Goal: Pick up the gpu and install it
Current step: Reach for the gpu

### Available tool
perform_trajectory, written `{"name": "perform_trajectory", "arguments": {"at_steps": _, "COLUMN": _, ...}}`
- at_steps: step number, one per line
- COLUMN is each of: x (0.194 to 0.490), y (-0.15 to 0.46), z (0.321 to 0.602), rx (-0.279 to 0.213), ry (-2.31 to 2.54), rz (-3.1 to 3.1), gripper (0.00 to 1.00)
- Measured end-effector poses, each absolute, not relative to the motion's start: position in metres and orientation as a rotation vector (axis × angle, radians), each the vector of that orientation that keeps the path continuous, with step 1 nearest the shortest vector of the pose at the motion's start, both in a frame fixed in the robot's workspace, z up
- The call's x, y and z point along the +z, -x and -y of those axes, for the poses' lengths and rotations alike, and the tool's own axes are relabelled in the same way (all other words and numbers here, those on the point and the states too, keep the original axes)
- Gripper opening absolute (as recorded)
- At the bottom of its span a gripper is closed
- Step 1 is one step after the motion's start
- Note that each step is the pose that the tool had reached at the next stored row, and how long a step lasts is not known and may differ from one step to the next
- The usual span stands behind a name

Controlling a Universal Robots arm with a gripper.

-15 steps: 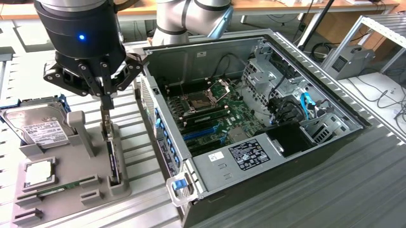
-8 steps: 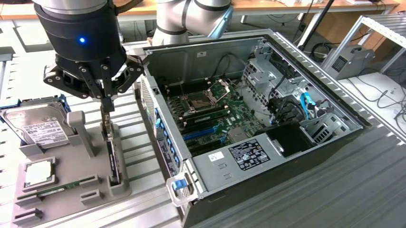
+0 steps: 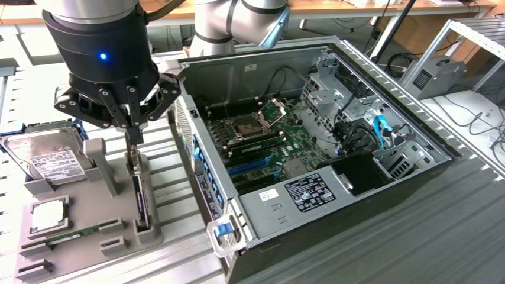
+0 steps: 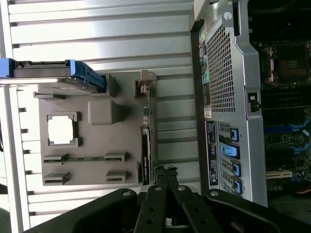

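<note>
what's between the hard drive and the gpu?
Between hard drive and gpu: one raised grey block, clear in the exterior view.

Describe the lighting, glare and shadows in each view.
Exterior view: soft, even light with no hard shadows; a blue lamp glows on the arm; the case is lit well inside. Wrist view: the table is washed pale by glare, the gripper reads as a dark silhouette, and the case interior is dim.
</note>
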State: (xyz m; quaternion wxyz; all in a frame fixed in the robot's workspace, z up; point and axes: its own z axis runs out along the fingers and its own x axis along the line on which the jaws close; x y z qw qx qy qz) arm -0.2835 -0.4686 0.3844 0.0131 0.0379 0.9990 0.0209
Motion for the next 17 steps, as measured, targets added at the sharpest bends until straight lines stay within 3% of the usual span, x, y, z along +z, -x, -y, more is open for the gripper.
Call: {"name": "perform_trajectory", "arguments": {"at_steps": 17, "x": 0.383, "y": 0.284, "z": 0.479, "rx": 0.065, "ry": -0.118, "rz": -3.112, "gripper": 0.11}}
